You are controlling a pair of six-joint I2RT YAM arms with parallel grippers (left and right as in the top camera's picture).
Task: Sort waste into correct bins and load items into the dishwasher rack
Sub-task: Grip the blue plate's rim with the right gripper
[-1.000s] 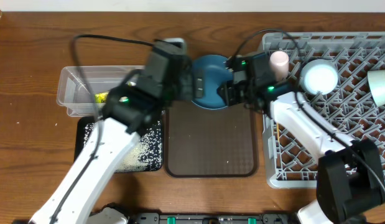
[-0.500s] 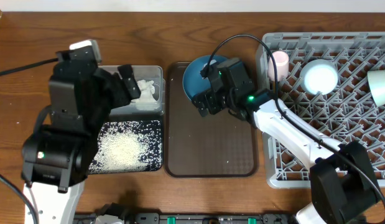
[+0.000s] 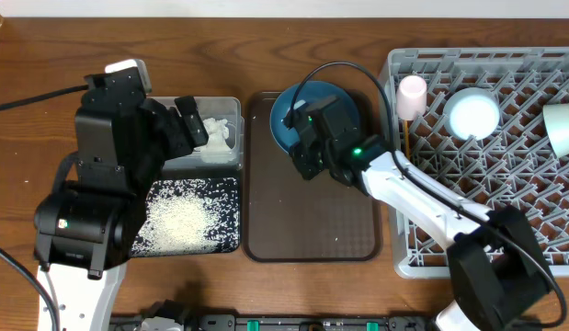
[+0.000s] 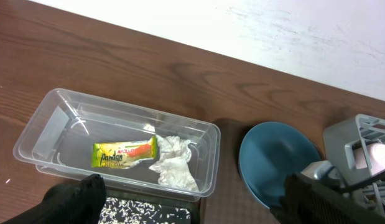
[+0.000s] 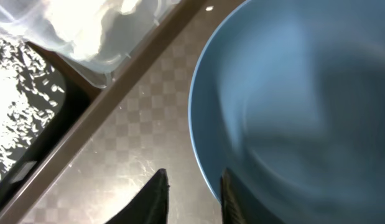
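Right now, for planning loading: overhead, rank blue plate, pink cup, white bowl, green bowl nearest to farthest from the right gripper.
1. Blue plate, at the right gripper.
2. Pink cup, rack's left edge.
3. White bowl, farther right.
4. Green bowl, rack's right edge.

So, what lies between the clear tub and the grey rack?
The brown tray, with the blue plate at its far end; the overhead view shows this.

- The left arm (image 3: 86, 221) rises from the near edge on the left side, its wrist angled toward the far side.
- The left gripper (image 4: 201, 198) holds its 2 fingers spread wide apart.
- The right arm (image 3: 422, 198) stretches diagonally leftward from the near right corner.
- The right gripper (image 5: 192, 193) points downward, its 2 fingers close together with a narrow gap.
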